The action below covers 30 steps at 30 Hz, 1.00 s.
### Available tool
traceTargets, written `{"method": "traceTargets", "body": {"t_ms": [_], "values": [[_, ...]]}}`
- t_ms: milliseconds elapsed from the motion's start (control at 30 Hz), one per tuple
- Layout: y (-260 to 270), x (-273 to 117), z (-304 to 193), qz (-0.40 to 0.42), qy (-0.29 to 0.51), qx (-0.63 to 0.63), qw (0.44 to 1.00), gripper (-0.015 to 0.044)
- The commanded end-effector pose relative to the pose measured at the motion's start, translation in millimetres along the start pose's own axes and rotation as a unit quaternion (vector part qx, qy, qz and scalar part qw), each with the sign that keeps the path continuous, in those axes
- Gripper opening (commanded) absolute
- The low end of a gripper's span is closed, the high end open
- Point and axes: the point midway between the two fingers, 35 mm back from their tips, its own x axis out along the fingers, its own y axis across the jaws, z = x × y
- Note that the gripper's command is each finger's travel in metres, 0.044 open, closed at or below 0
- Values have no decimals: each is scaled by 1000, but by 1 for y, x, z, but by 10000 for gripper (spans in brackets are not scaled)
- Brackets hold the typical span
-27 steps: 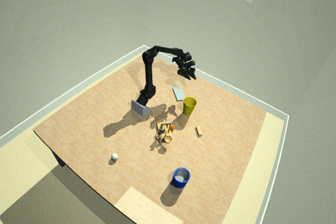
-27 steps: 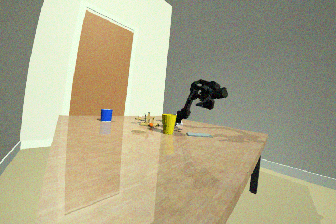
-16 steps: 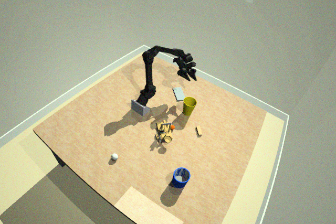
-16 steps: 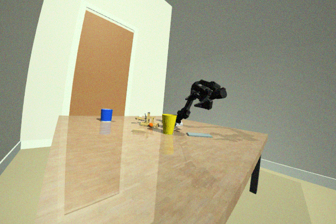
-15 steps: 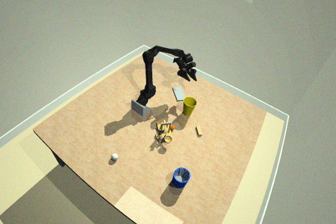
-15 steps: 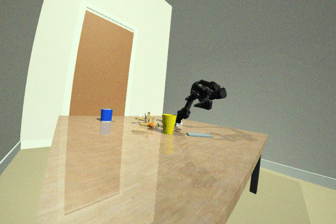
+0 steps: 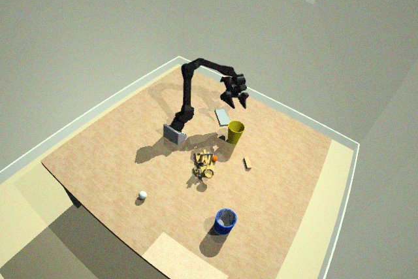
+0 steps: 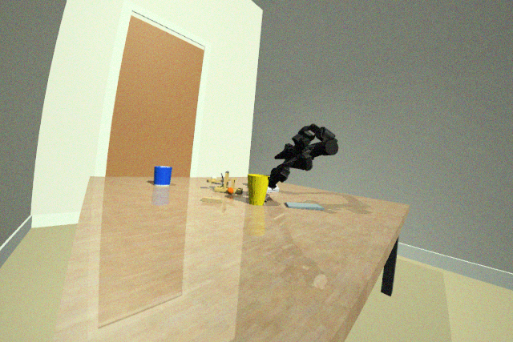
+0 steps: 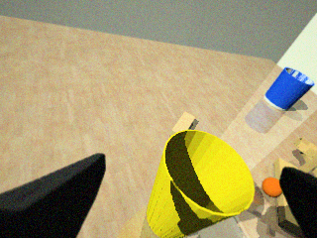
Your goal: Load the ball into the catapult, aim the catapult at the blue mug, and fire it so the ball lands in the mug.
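Observation:
The gripper (image 7: pixel 239 107) (image 9: pixel 193 164) is open and empty, high above the table behind the yellow mug. The small orange ball (image 7: pixel 214 158) (image 8: pixel 230 191) (image 9: pixel 271 186) is right beside the wooden catapult (image 7: pixel 206 166) (image 8: pixel 226 181), on the side toward the yellow mug; whether it touches the catapult I cannot tell. In the wrist view the right finger hides part of the catapult. The blue mug (image 7: pixel 225 221) (image 8: pixel 162 175) (image 9: pixel 286 89) stands upright, far from the arm beyond the catapult.
A yellow mug (image 7: pixel 235 132) (image 8: pixel 257 190) (image 9: pixel 158 205) stands upright below the gripper, near the catapult. A light blue flat block (image 7: pixel 222 117) (image 8: pixel 304 206) lies behind it. A small wooden block (image 7: pixel 247 163) (image 8: pixel 212 199) (image 9: pixel 184 122) and a white ball (image 7: pixel 142 195) lie on opposite sides of the catapult.

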Motion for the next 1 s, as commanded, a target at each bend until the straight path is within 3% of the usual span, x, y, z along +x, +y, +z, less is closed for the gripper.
{"method": "traceTargets", "body": {"t_ms": [0,967], "values": [[-4,14,-5,-30,16,30,999,440],[-54,92,-18,-216,84,278,932,440]]}}
